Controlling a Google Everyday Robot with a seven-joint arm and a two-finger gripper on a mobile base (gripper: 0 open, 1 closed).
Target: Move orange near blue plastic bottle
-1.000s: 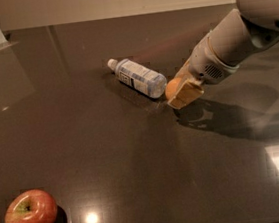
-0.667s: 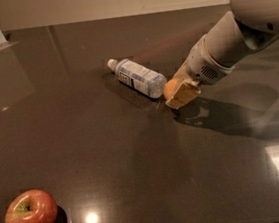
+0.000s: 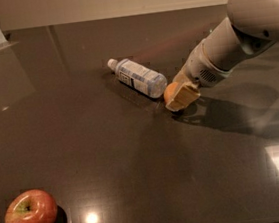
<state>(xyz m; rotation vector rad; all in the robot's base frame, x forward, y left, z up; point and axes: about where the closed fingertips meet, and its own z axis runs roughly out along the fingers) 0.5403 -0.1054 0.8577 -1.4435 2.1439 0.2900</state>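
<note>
Single camera view of a dark, glossy, reflective tabletop. The blue plastic bottle, a small clear container with a white cap and a pale blue-and-white label, lies on its side near the middle of the surface, cap toward the upper left. The small, round, matte-skinned orange sits just beside the bottle's base end, very close to it; whether the two touch cannot be told. The placement the task asks for therefore appears essentially reached.

What seems left is to lift clear without rolling the fruit away or nudging the bottle. Whether the orange already rests on the tabletop or is held slightly above it cannot be judged.

The two-finger gripper, at the end of the pale grey arm that reaches in from the upper right, is low over the surface at the bottle's base. It appears open around the orange: one tan pad covers the fruit's right side, and the opposite finger is hidden behind it.

A shiny red apple with a yellow-green top stands well apart at lower left.
</note>
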